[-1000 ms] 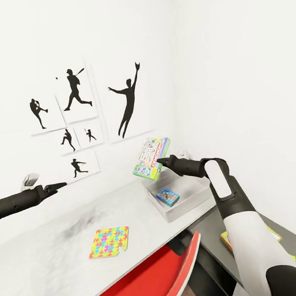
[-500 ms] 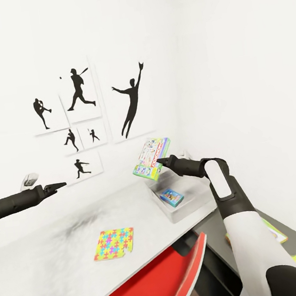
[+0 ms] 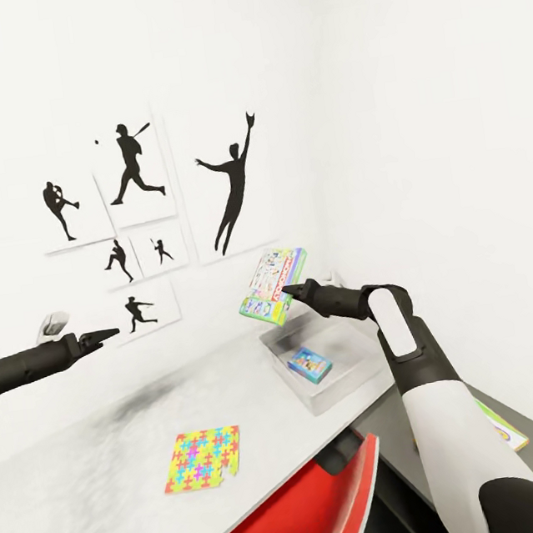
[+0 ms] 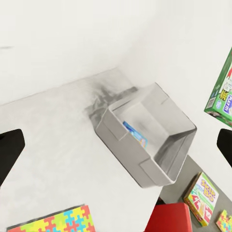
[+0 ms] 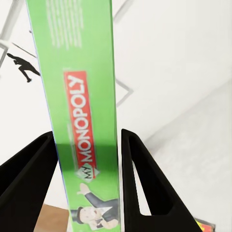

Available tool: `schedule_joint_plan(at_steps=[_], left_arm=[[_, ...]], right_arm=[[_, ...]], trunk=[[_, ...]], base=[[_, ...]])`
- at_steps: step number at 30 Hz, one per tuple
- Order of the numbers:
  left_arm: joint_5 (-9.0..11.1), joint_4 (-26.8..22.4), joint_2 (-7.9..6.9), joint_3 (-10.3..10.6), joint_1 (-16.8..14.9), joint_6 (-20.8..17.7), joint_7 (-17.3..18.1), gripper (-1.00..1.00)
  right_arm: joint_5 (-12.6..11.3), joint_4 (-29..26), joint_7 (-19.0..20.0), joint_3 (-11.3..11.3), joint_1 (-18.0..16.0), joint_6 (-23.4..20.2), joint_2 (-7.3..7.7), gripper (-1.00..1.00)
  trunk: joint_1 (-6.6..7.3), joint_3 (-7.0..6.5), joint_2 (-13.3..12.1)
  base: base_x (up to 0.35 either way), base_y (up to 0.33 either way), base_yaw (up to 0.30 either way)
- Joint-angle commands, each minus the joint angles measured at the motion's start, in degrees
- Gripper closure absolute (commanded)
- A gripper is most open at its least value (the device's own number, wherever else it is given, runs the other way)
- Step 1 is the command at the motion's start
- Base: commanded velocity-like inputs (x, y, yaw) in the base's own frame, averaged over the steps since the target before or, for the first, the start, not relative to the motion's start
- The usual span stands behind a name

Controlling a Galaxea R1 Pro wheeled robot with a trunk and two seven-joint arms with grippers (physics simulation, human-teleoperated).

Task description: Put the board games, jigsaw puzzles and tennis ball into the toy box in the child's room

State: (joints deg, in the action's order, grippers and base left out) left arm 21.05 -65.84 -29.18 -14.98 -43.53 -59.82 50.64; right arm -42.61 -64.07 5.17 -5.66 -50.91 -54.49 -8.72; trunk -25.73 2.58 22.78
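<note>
Taking the toy box [image 3: 335, 375] as the landmark and moving left to right: the left gripper [image 3: 105, 333] hung empty far to its left, fingers spread. One jigsaw puzzle [image 3: 202, 458] lay on the table [image 3: 91, 466] left of the box. One blue board game [image 3: 310, 364] lay inside the box. Above it, the right gripper [image 3: 288, 292] pinched one green board game [image 3: 273, 286]. A third, yellow-green board game [image 4: 202, 197] lay on the lower unit right of the box.
</note>
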Motion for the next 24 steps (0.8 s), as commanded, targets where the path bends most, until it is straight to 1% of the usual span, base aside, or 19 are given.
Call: schedule_joint_plan(at_steps=[1, 9, 17, 24], left_arm=[[-0.2, 0.0, 0.0, 0.0, -0.1, -0.2, 0.3, -1.0], [-0.2, 0.0, 0.0, 0.0, -0.1, -0.2, 0.3, -1.0], [-0.2, 0.0, 0.0, 0.0, -0.1, -0.2, 0.3, -1.0], [-0.2, 0.0, 0.0, 0.0, -0.1, -0.2, 0.3, -1.0]], right_arm=[[0.5, 0.0, 0.5, -0.2, -0.1, -0.3, -0.07, 1.0], [0.4, 0.0, 0.5, -0.2, -0.2, -0.2, -0.07, 1.0], [0.5, 0.0, 0.5, -0.1, -0.1, -0.2, -0.07, 1.0], [0.5, 0.0, 0.4, -0.2, -0.2, -0.2, -0.07, 1.0]], trunk=[[-0.05, 0.14, 0.1], [-0.05, 0.14, 0.1], [-0.05, 0.13, 0.1], [-0.05, 0.04, 0.1]], base=[[0.081, 0.001, -0.001], [0.047, 0.0, 0.0], [0.161, 0.0, -0.001], [0.026, 0.0, -0.026]])
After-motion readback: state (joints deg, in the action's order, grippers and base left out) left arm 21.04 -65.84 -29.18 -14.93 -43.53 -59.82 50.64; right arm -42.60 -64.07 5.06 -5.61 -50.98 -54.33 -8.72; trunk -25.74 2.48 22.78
